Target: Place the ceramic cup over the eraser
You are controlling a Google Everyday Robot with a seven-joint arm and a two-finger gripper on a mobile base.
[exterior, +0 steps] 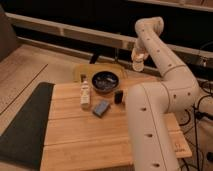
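At your far left a dark mat (22, 125) lies against the bench (85, 142). Its surface looks matte, and the picture's lower edge cuts it off. The bench is made of pale wooden slats running side to side, with the grain and seams showing, and its near right corner shows to the right of the arm.

A slim bottle (85, 93) stands upright on the bench's left half. It has a pale label, but you cannot read any writing on it. Just right of it, and nearer to you, a flat blue rectangular block (101, 107) lies at a slant. Behind these sits a wide, round, dark bowl (106, 81) with a glossy rim, and what it holds is too dim to make out. A yellowish shape (80, 71) shows behind the bowl, partly covered by it.

The eraser (118, 96), a small black block, stands upright on the bench just right of the bowl's near edge, close to the arm's white shell.

The hand (137, 58) hangs in the air above and to the right of the bowl, well clear of the bench. It is clasped on the ceramic cup (138, 62), a small pale rounded shape. The fingers blur into the cup, so you cannot see how wide they stand. The cup is up and to the right of the eraser, well apart from it.

The arm (165, 95) is smooth white with small dark dots and fills the right side. Dark cables (204, 107) trail at the right edge.
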